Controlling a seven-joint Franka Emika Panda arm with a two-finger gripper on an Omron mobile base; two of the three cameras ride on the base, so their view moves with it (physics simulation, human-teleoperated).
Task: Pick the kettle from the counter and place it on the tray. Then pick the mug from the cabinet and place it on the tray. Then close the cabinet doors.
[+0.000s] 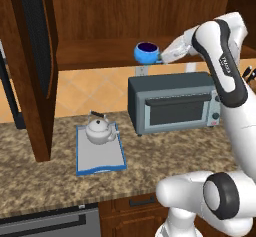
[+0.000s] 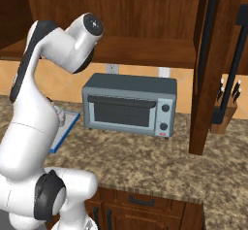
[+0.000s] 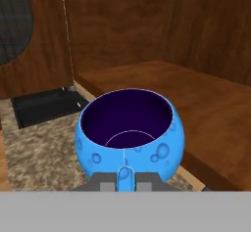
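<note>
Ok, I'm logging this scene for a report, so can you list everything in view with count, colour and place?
kettle: one, white-silver, on the tray
tray: one, grey with blue rim, on the counter
mug: one, blue with dark inside, held out past the cabinet shelf's front edge
toaster oven: one, grey, on the counter below the cabinet
counter: one, speckled brown
cabinet: one, dark wood, doors open
knife block: one, wooden, far right
hand: one, shut on the mug's handle

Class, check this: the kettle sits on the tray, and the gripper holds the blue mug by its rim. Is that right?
Not quite. The kettle does sit on the tray, but the gripper holds the blue mug by its handle, not its rim, as the hand view shows.
</note>
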